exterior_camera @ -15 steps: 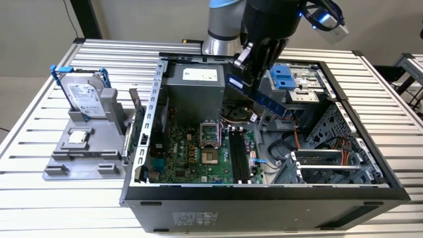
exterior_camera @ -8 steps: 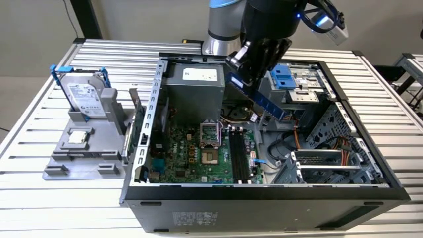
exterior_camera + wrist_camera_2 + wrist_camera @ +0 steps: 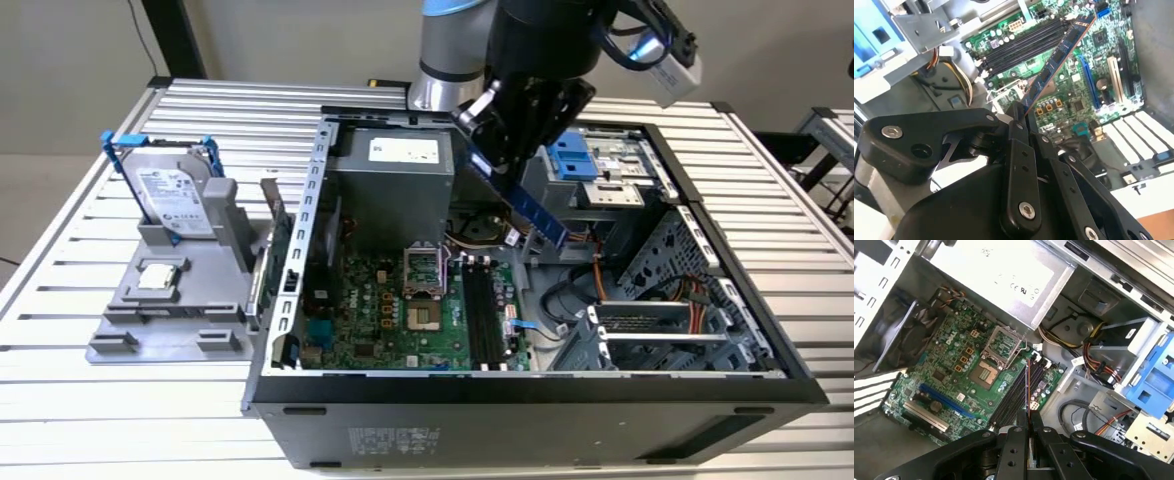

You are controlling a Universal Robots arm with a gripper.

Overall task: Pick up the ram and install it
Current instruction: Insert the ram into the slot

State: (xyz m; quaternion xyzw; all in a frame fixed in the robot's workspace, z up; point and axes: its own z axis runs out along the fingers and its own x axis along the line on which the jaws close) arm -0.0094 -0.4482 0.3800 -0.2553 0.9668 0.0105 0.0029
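While the ram [image 3: 527, 205] hangs in the end effector [image 3: 486, 158], pick-up reads as done; the carry toward the motherboard [image 3: 380, 315] is the step in hand. The end effector is clenched partway along the stick, and both ends jut out free.

- In the exterior view the stick slants down over the open computer case [image 3: 534, 405].
- It is in the air above the black slots [image 3: 481, 315] and well clear of them.
- In the second wrist view the ram [image 3: 1056, 60] points across the slots [image 3: 1014, 47] at an angle.

Judgement: seating calls for levelling the stick and turning it into line with one slot. The bottom edge must sit square over that slot before any downward press.
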